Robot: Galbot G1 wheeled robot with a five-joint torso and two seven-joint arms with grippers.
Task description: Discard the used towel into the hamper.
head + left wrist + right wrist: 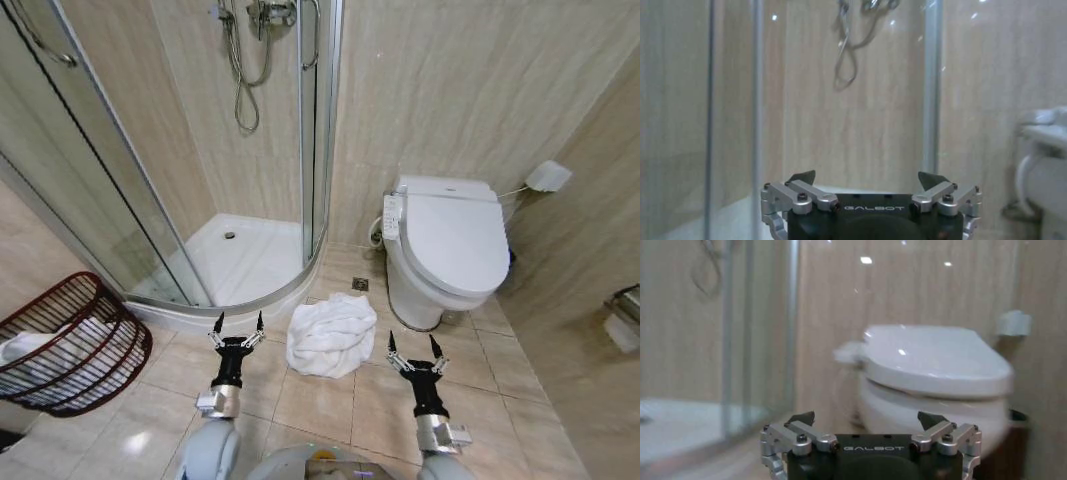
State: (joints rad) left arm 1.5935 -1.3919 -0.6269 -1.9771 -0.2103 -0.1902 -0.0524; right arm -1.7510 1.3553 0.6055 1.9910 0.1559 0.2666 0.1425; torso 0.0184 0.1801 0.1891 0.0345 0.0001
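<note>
Towel on the floor, both arms held low and empty

I had the white towel (331, 335) lying crumpled on the tiled floor (330, 405) between the shower tray (250, 262) and the toilet (448, 245), with my left gripper (238, 324) just beside its left edge and my right gripper (414, 345) just off its right, both released with fingers spread; the hamper (70, 343) sat well apart at far left, tilted, with white cloth already inside

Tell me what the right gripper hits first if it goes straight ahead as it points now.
Probably the toilet: the right gripper, open, points at its bowl and closed lid. How far off it stands is unclear.
</note>
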